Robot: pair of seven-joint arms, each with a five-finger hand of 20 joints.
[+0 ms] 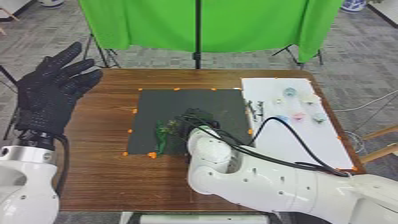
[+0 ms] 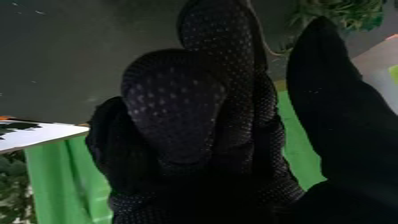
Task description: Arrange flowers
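Has right hand (image 1: 197, 117) low over dark mat (image 1: 173, 104), released, fingers relaxed, thumb (image 2: 329, 100) apart. Has left hand (image 1: 55, 90) raised left of mat, released, fingers extended and spread. Has green foliage (image 1: 162, 136) on mat's left part, beside right hand. Has white sheet (image 1: 266, 87) just right of mat, with small pastel pieces (image 1: 298, 117) on it, plus dark pieces (image 1: 258, 111) near mat's right edge.

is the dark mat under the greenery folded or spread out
Spread out: the dark mat lies flat on the wooden table, with straight edges and orange markers.
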